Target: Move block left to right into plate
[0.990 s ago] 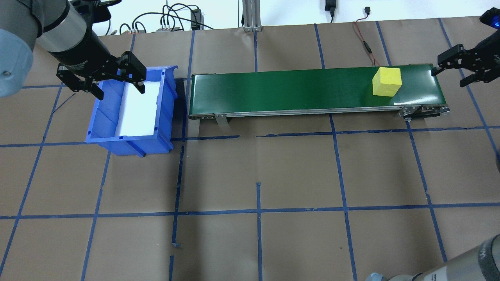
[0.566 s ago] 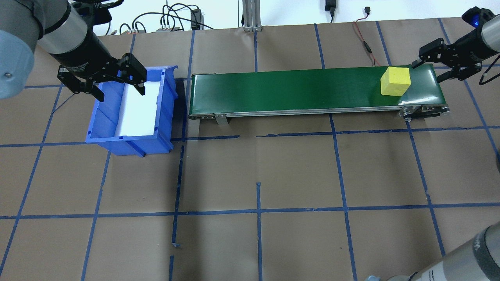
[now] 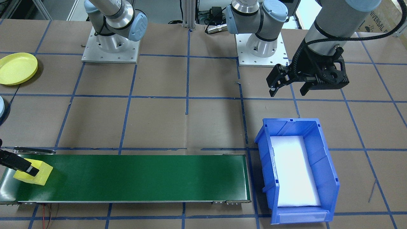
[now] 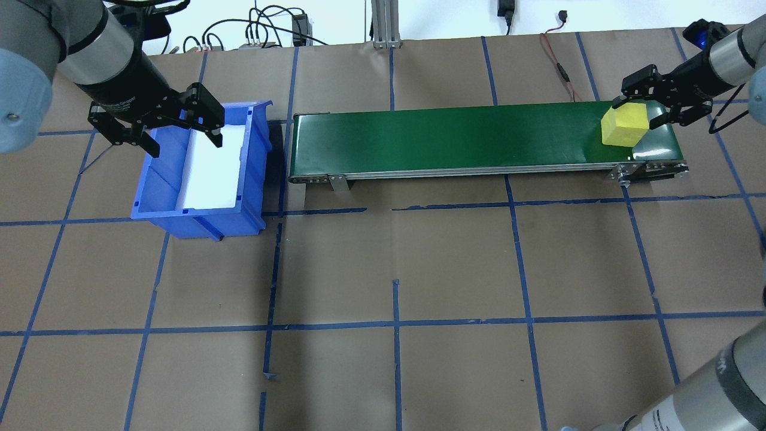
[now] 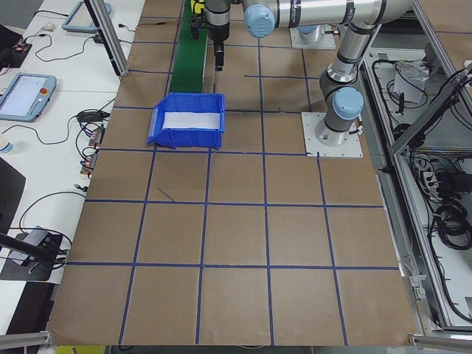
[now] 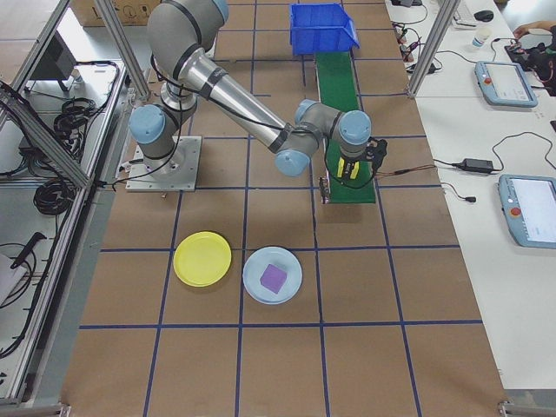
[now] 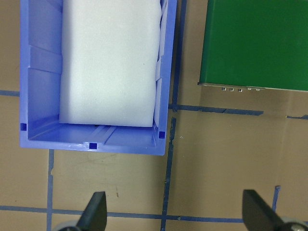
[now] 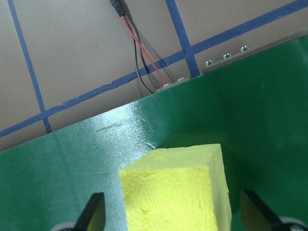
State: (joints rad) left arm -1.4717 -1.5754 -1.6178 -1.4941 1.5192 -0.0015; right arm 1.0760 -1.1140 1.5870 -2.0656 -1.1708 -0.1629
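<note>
Item one: a yellow foam cube (image 4: 623, 127) sits on the dark green conveyor belt (image 4: 455, 137), at the right end of the belt in my overhead view.

Item two: my right pincer (image 4: 662, 103) straddles the cube, jaws spread and not yet clamped on it.

Item three: my left pincer (image 4: 157, 126), jaws wide apart and holding nothing, hovers over the blue plastic bin (image 4: 203, 170) at upper left.

Item four: the round yellow plastic plate (image 6: 202, 259) lies on the desk (image 6: 261, 365), lower left in the right-side view, beside a pale blue plate (image 6: 273, 275) carrying a purple block (image 6: 273, 277).
</note>
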